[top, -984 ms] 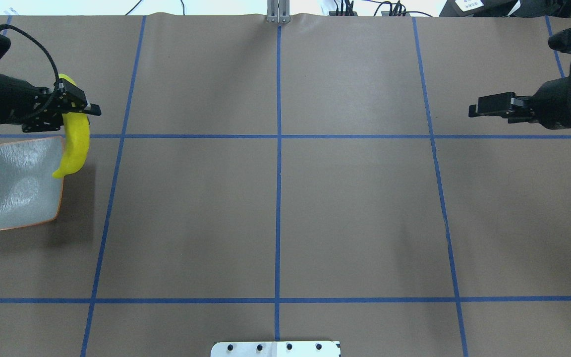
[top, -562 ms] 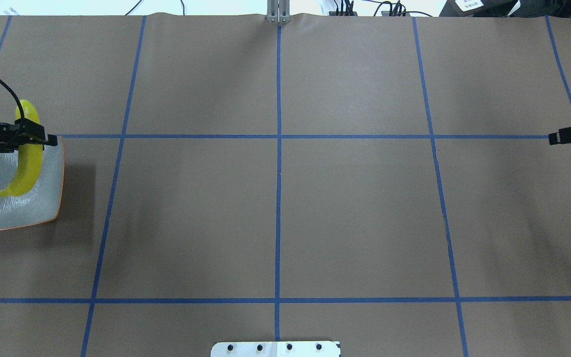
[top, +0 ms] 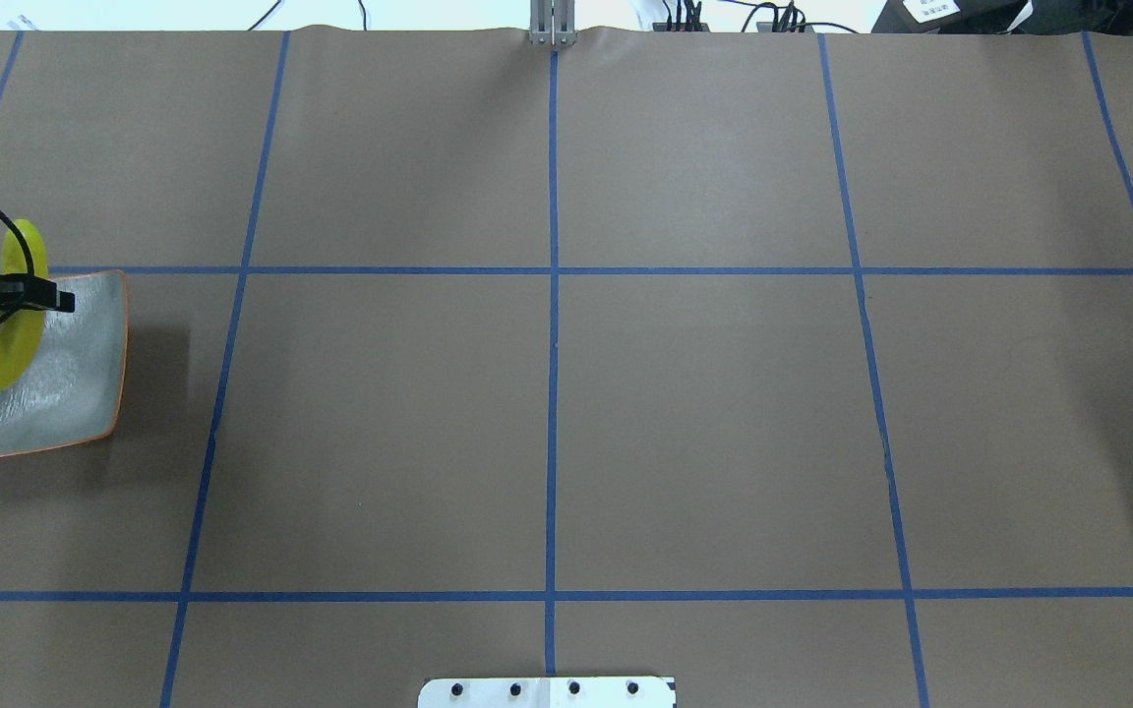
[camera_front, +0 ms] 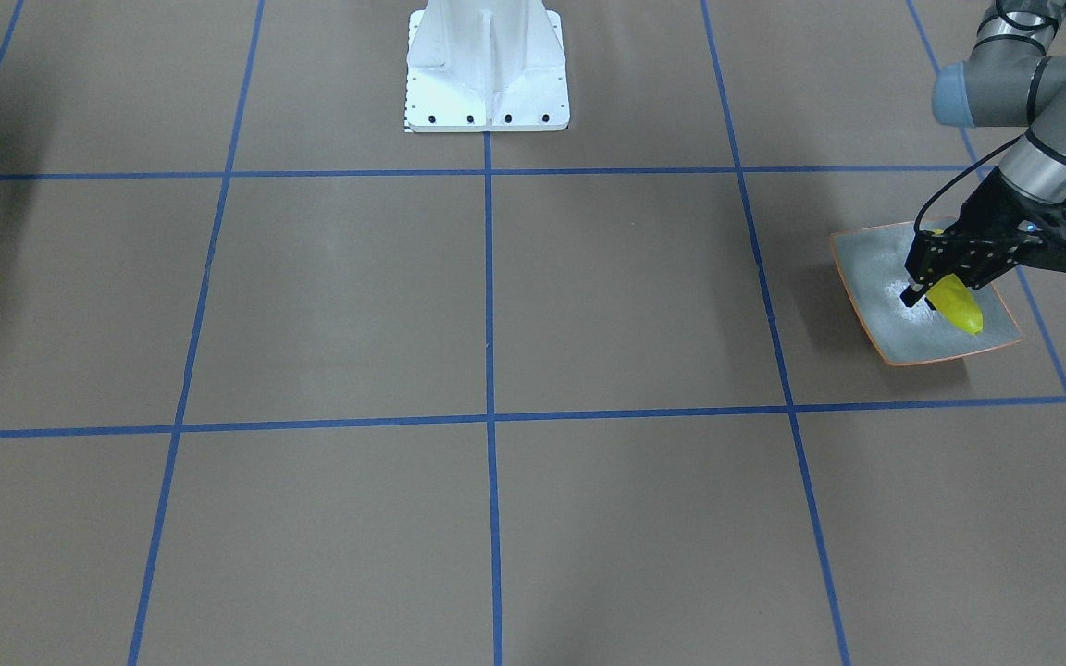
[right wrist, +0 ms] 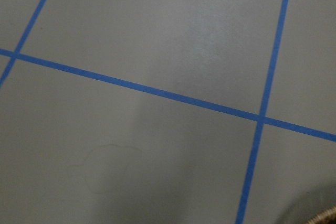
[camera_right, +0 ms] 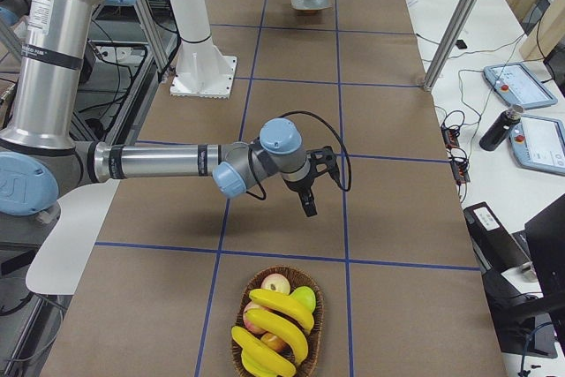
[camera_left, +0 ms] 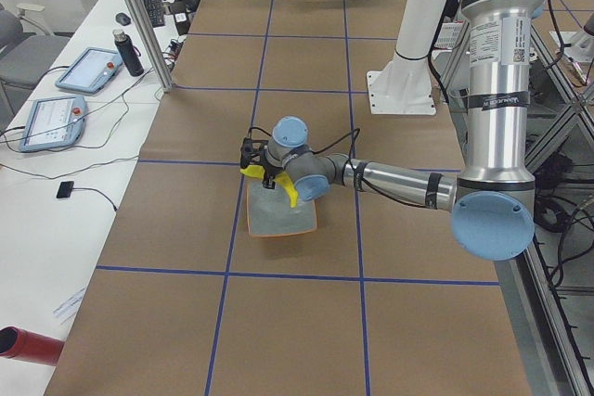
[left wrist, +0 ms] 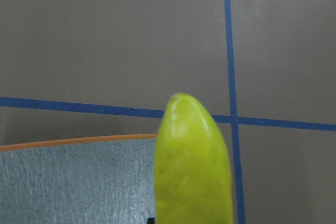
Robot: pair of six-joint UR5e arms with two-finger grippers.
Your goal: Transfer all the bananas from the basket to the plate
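My left gripper (top: 60,298) is shut on a yellow banana (top: 11,344) and holds it low over the grey-green plate (top: 85,393) at the table's far left. The front view shows the same gripper (camera_front: 917,291), banana (camera_front: 957,308) and plate (camera_front: 871,287); I cannot tell whether the banana touches the plate. The left wrist view shows the banana's tip (left wrist: 194,166) past the plate's orange rim (left wrist: 63,142). The basket (camera_right: 274,328) holds more bananas (camera_right: 282,306). My right gripper (camera_right: 309,205) hangs above the table short of the basket; it is open.
The basket also holds an apple (camera_right: 276,284) and other fruit. Its rim shows at the right wrist view's corner (right wrist: 328,216). The white robot base (camera_front: 487,69) stands mid-table. A side bench with tablets (camera_right: 512,81) and metal posts (camera_right: 459,19) lies beyond the table edge.
My left gripper has carried the banana left and nearer, from beside the plate's far corner to over the plate. My right gripper has left the overhead view on the right.
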